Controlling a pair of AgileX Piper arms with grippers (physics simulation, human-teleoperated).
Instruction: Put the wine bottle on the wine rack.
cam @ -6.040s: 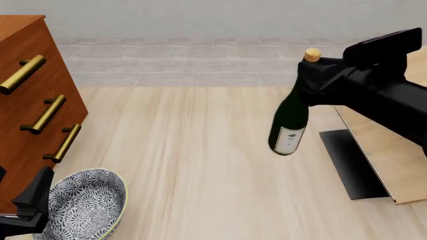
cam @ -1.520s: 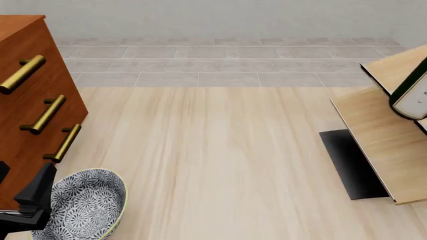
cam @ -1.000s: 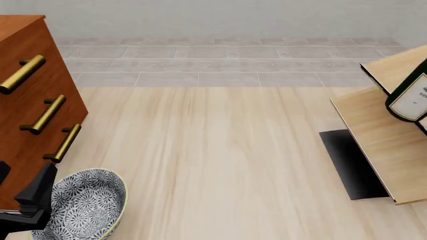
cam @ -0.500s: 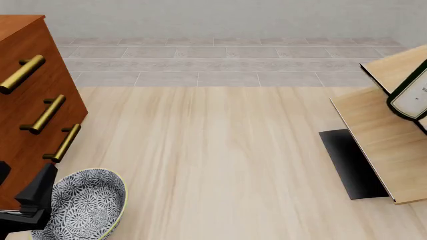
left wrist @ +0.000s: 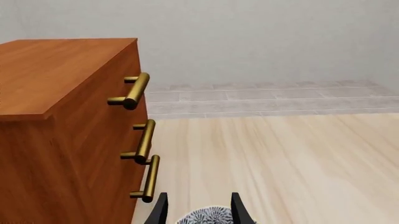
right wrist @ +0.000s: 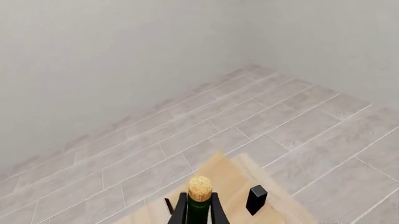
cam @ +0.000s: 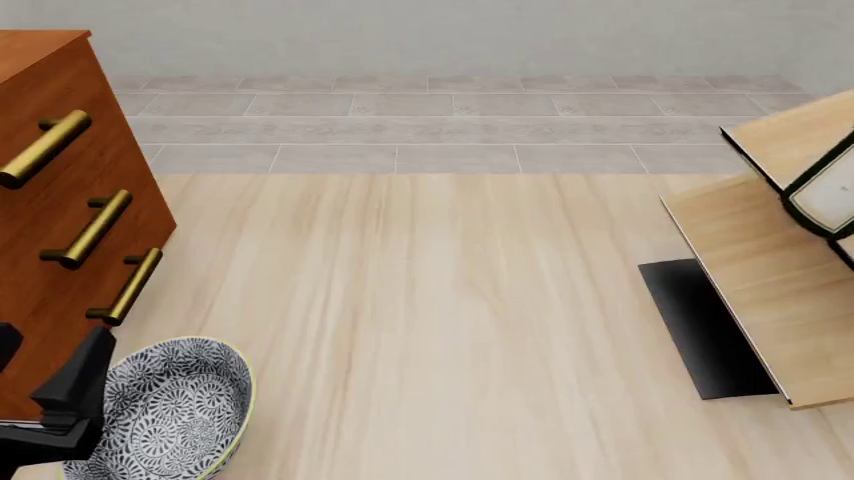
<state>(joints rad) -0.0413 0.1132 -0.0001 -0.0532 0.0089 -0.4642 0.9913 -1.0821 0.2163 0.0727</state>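
The wine bottle (cam: 827,195) lies tilted against the wine rack (cam: 761,290). Its lower end, with the white label (cam: 838,188), shows between the rack's upper slanted panel and the wider lower one. The rest of the bottle is cut off by the frame edge in the front view, so whether its weight rests fully on the rack cannot be told.

In the right wrist view the right claw (right wrist: 198,206) is closed on the bottle's neck. One dark finger presses each side just below the tan cork (right wrist: 200,188), with pale rack wood right behind them. Two small dark pieces stand beside the neck. Whether they belong to the rack cannot be told.

The rack's black base plate (cam: 697,322) lies flat on the bench (cam: 427,330), at the foot of the lower panel.

Well away from the rack, on the opposite side of the bench, stands a reddish-brown cabinet (cam: 54,250) with brass handles (cam: 96,228). A black-and-white patterned bowl (cam: 174,410) sits just in front of it.

The left claw (left wrist: 199,211) hangs over that bowl, far from the rack. Its fingers are spread apart and hold nothing.
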